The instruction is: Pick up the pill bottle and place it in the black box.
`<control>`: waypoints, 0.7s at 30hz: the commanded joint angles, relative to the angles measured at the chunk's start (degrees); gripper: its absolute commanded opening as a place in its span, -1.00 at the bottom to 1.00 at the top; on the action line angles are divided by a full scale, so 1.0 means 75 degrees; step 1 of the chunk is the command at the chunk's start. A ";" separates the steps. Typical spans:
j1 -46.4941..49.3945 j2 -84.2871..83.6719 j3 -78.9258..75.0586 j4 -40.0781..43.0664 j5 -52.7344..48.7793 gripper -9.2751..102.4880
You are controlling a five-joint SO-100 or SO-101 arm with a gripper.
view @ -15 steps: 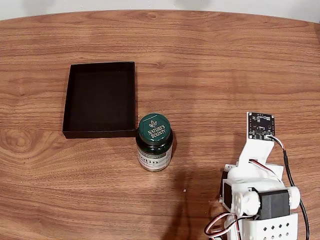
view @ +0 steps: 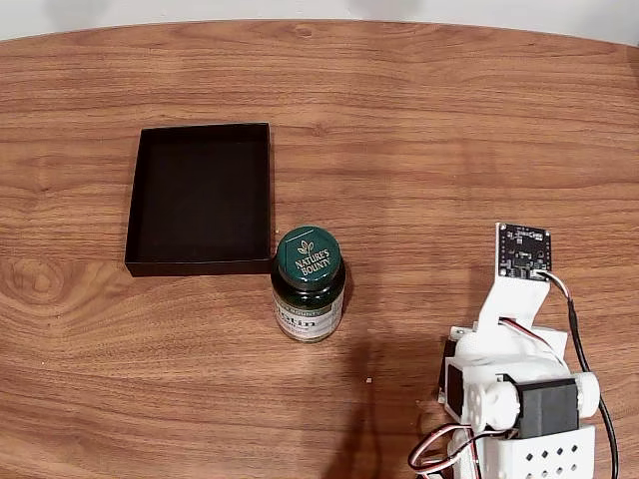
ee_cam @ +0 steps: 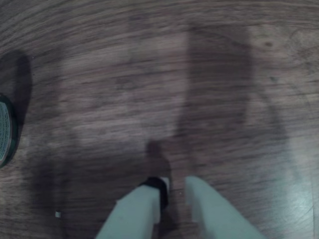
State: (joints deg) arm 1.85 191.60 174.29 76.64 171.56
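1. The pill bottle (view: 309, 285) stands upright on the wooden table (view: 449, 130): dark green cap with white "Nature's Bounty" print, white and green label.
2. Position: just beside the near right corner of the black box (view: 200, 197) in the fixed view; the arm (view: 514, 389) sits well apart at lower right.
3. Wrist view: the gripper (ee_cam: 175, 190) hovers over bare wood, jaws slightly apart, holding nothing; the bottle's edge (ee_cam: 6, 130) shows at the left border.

Pill bottle (view: 309, 285): dark green, capped, upright, just beside the near right corner of the shallow black box (view: 200, 198).
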 commanded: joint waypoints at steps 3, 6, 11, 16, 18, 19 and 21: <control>-0.0117 -0.0035 -0.0094 0.1277 -0.0293 -0.83; -0.0117 -0.0035 -0.0094 0.1277 -0.0211 -0.83; -0.0105 -0.0035 -0.0094 0.1277 -0.0199 -0.83; -0.0105 -0.0035 -0.0094 0.1277 -0.0199 -0.83; -0.0105 -0.0035 -0.0094 0.1277 -0.0211 -0.83; -0.0105 -0.0035 -0.0094 0.1277 -0.0211 -0.83; -0.0105 -0.0035 -0.0094 0.1277 -0.0234 -0.83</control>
State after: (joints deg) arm 1.85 191.60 174.29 76.64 171.56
